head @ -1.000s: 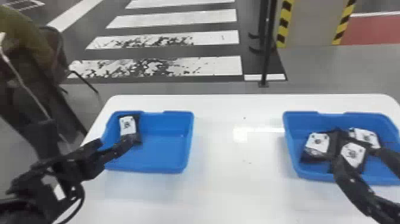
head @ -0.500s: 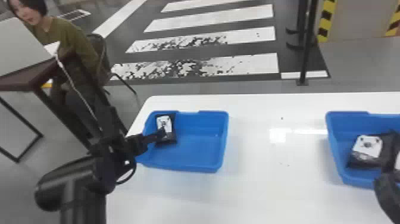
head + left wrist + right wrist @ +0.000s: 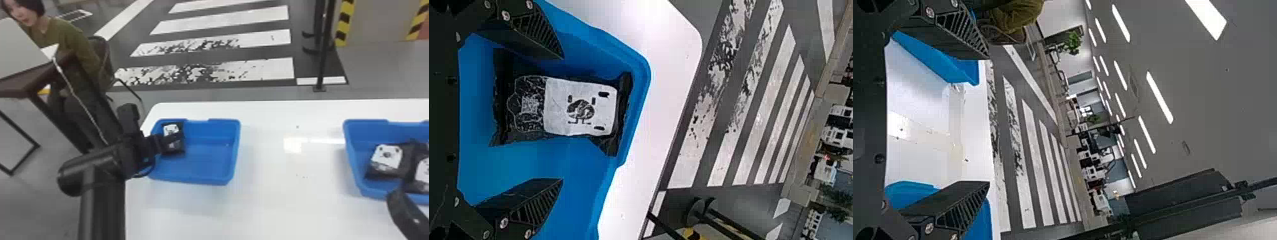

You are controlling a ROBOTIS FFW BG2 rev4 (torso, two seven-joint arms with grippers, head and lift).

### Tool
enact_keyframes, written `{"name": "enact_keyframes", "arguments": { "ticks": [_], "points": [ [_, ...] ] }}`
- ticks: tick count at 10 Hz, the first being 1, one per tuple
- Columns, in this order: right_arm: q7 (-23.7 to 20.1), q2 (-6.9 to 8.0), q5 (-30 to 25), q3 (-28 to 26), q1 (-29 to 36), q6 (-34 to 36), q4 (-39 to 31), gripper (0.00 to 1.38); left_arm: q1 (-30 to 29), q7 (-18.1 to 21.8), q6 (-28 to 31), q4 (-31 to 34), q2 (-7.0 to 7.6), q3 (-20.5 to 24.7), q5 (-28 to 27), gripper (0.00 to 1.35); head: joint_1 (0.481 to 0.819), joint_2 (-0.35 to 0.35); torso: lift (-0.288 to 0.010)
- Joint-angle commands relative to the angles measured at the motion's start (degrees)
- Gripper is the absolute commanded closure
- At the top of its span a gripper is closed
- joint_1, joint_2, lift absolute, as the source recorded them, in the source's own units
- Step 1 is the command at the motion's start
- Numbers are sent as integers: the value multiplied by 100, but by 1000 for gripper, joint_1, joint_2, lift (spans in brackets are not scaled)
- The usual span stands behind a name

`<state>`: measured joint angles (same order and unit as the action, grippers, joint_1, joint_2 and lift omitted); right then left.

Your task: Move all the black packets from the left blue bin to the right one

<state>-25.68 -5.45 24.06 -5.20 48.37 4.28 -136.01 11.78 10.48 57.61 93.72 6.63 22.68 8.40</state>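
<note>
My left gripper [image 3: 174, 139] is over the left side of the left blue bin [image 3: 207, 164], above a black packet with a white label [image 3: 171, 129]. In the left wrist view the left gripper [image 3: 561, 119] stands open, and the packet [image 3: 581, 107] lies flat on the bin floor beyond its fingertips, untouched. My right gripper [image 3: 397, 194] is at the near edge of the right blue bin [image 3: 351, 153]; the right wrist view has this gripper [image 3: 988, 120] open with nothing between its fingers. Inside the right bin lie black packets [image 3: 387, 156], partly overlapping.
Both bins stand on a white table [image 3: 271, 204], with a bare stretch of tabletop between them. Beyond the table's far edge stands a dark post [image 3: 322, 48]. A brown desk [image 3: 35, 78] is at the far left, past the table.
The head view has swung left, so both bins appear farther right. The left gripper has come closer over the packet in the left bin, which still lies in place.
</note>
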Motion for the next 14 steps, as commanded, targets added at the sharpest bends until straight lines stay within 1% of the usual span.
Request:
{"name": "enact_keyframes", "arguments": {
  "ticks": [1, 3, 4, 5, 6, 7, 8, 9, 10, 11, 12, 14],
  "points": [
    [-7, 0, 96, 17, -14, 63, 52, 130, 131, -46, 131, -182, 5, -6, 6, 185, 695, 287, -140],
    [-51, 0, 222, 40, -56, 162, 150, 131, 201, -248, 581, -224, 14, -40, -52, 260, 695, 288, -140],
    [-60, 0, 233, 40, -70, 190, 178, 130, 257, -309, 623, -309, 14, -40, -97, 294, 695, 293, -140],
    [-95, -9, 325, 75, -112, 246, 249, 131, 327, -230, 609, -534, 75, -63, -17, 498, 695, 296, -140],
    [-104, 0, 359, 97, -141, 246, 291, 131, 327, -186, 525, -674, 216, -303, 74, 826, 695, 296, -140],
    [-112, -9, 393, 97, -141, 260, 319, 131, 271, -195, 328, -674, 224, -337, 97, 975, 695, 293, -140],
    [-121, -9, 427, 97, -141, 288, 347, 131, 215, -186, 75, -660, 198, -315, -74, 1204, 695, 288, -140],
    [-130, -9, 439, 97, -141, 302, 361, 131, 201, -37, -38, -660, 216, -315, -314, 1211, 695, 292, -140],
    [-130, -9, 485, 97, -141, 316, 389, 131, 116, 139, -305, -660, 224, -326, -440, 1211, 695, 300, -140],
    [-139, -9, 485, 97, -141, 331, 389, 131, -66, 341, -530, -520, 216, -337, -440, 1211, 695, 303, -140],
    [-148, -9, 496, 97, -141, 359, 403, 131, -362, 482, -558, -56, 172, -383, -474, 1211, 695, 304, -140],
    [-148, -9, 542, 109, -141, 373, 403, 131, -1135, 789, -642, 1280, 31, -440, -451, 1211, 695, 290, -140]
  ]
}}
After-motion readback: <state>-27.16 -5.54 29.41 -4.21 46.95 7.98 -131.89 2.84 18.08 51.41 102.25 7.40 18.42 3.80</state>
